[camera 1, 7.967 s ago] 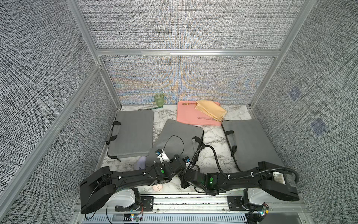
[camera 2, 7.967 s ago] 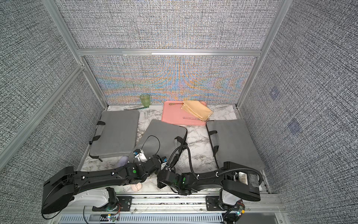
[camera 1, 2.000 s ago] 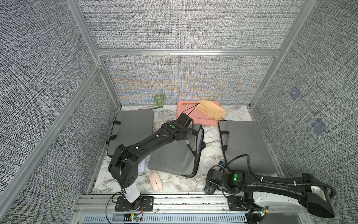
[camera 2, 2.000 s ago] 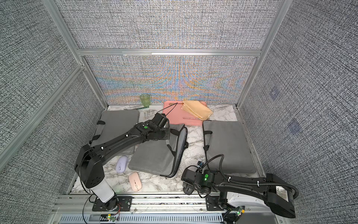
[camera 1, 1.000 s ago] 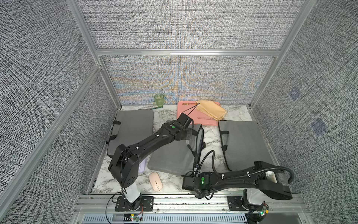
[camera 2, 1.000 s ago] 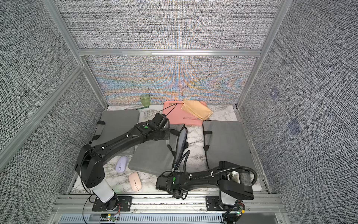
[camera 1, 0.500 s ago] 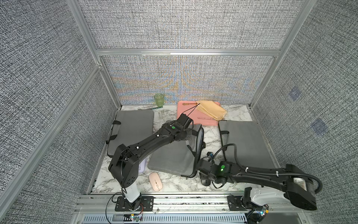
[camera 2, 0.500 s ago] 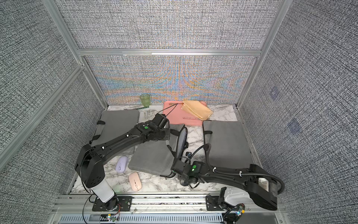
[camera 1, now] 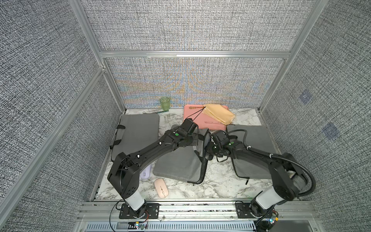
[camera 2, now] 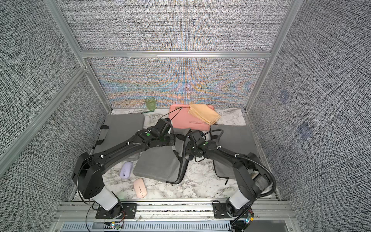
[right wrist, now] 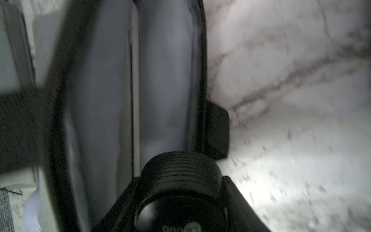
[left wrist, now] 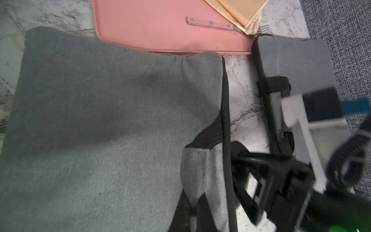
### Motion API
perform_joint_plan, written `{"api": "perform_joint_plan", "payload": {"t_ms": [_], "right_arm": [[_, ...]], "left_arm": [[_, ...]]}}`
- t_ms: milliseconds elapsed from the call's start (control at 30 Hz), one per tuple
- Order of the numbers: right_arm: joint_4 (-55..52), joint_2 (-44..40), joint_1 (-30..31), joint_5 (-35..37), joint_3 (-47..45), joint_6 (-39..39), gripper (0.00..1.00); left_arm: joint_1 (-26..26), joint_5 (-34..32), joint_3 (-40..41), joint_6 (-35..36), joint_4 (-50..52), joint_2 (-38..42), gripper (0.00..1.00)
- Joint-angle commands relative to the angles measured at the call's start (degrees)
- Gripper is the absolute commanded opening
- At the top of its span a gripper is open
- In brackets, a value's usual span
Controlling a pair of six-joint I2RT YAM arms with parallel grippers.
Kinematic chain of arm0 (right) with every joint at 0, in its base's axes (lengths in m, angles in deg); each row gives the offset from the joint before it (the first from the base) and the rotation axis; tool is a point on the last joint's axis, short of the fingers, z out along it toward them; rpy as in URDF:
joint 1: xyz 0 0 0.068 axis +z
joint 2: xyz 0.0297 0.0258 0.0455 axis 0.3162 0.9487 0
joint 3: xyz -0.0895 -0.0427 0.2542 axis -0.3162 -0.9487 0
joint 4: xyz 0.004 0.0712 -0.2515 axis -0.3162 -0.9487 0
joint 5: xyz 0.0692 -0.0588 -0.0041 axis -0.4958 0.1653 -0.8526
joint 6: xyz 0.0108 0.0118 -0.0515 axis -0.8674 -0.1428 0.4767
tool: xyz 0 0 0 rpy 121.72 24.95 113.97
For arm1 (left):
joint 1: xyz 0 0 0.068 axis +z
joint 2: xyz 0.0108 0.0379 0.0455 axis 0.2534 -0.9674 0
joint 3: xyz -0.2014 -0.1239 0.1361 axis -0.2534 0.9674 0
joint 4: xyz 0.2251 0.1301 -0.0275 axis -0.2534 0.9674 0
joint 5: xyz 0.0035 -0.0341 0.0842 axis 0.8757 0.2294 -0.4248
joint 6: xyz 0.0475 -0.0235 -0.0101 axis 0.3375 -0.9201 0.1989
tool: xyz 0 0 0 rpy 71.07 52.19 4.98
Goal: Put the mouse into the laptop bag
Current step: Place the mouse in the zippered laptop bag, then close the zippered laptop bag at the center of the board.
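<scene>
Grey laptop bag point(camera 1: 176, 164) gapes, left pincer point(camera 1: 199, 139) clamped on its flap; right pincer point(camera 1: 209, 153) at the mouth, half open; a slip could shut it, pink mouse point(camera 1: 161, 187) stranded outside.

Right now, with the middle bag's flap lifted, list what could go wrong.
1. The middle laptop bag has its flap hanging from the left hand; a slip would likely drop it onto the right hand at the opening.
2. The pink mouse and purple mouse lie unheld at the table front; fetching one could snag the raised flap.
</scene>
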Motion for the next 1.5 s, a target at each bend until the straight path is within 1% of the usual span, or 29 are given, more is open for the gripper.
{"api": "perform_joint_plan", "payload": {"t_ms": [0, 133, 267, 300, 367, 433, 500, 600, 733, 833, 867, 967, 1033, 1067, 1200, 1267, 1300, 1333, 1367, 1400, 1467], "right_arm": [[1.9, 5.8, -2.5, -5.1, 6.7, 3.2, 0.15], [0.8, 11.9, -4.2, -5.8, 13.8, 3.4, 0.19], [0.9, 14.9, -4.5, -6.9, 16.9, 3.7, 0.22], [1.0, 15.4, -4.5, -7.2, 17.0, 3.6, 0.24], [1.0, 15.9, -4.5, -6.7, 17.0, 3.6, 0.35], [0.9, 16.0, -4.6, -6.0, 17.1, 3.9, 0.50], [0.7, 16.1, -4.8, -6.5, 17.3, 4.2, 0.59], [0.3, 14.8, -4.9, -7.0, 16.9, 4.9, 0.65], [0.0, 11.4, -4.9, -7.7, 15.0, 6.7, 0.77], [-0.9, 8.4, -5.4, -7.0, 12.9, 7.8, 0.81], [-1.2, 7.3, -6.0, -6.7, 12.0, 7.9, 0.81], [-3.4, 4.7, -7.8, -3.5, 9.6, 6.9, 0.73], [-3.6, 3.6, -8.8, -2.3, 7.4, 5.9, 0.60], [-2.7, 3.6, -8.8, -2.5, 6.4, 5.8, 0.56], [-2.6, 6.6, -8.6, -4.5, 6.5, 5.9, 0.36], [-3.2, 5.0, -8.6, -3.3, 4.8, 5.5, 0.35], [-2.9, 2.6, -8.4, -2.4, 2.9, 5.5, 0.35], [-3.3, 0.1, -7.9, -1.0, 1.2, 5.2, 0.37], [-4.0, -2.9, -7.3, 0.8, -1.0, 4.6, 0.41], [-4.3, -6.2, -6.3, 2.0, -3.9, 4.2, 0.46], [-6.5, -12.1, -3.6, 4.4, -8.1, 3.9, 0.52]], "left_arm": [[0.2, 1.3, 0.4, -0.7, -2.3, 0.8, 0.00], [0.2, 2.3, 0.7, -1.2, -2.7, 0.9, 0.00], [0.2, 2.6, 0.6, -1.2, -2.7, 1.1, 0.00], [0.2, 2.6, 0.7, -1.2, -2.8, 1.2, 0.00], [0.2, 2.7, 0.9, -1.5, -2.9, 1.4, 0.00], [0.2, 3.3, 1.0, -1.6, -3.1, 1.6, 0.00], [0.2, 3.3, 1.2, -1.8, -3.3, 1.7, 0.00], [0.2, 3.1, 1.3, -1.8, -3.5, 1.6, 0.00], [0.3, 3.3, 1.2, -1.9, -3.5, 1.3, 0.00], [0.3, 3.6, 1.1, -1.9, -3.5, 1.3, 0.00], [0.3, 3.7, 1.0, -1.9, -3.4, 1.3, 0.00], [0.4, 3.6, 0.9, -1.8, -3.1, 1.6, 0.00], [0.4, 3.7, 1.2, -1.9, -3.4, 1.8, 0.00], [0.4, 3.8, 1.2, -1.9, -3.4, 2.0, 0.00], [0.5, 3.8, 1.5, -2.0, -3.7, 2.4, 0.00], [0.4, 3.2, 1.6, -2.0, -3.4, 2.6, 0.00], [0.5, 1.7, 1.3, -2.7, -2.3, 2.9, 0.08], [0.5, -0.7, 1.1, -4.3, -0.2, 3.4, 0.40], [0.4, -3.4, 1.7, -6.3, 1.1, 4.6, 0.74], [0.5, -5.1, 3.0, -7.7, 1.2, 6.3, 0.98], [0.5, -7.1, 6.5, -10.0, -0.2, 11.0, 0.99]]}}
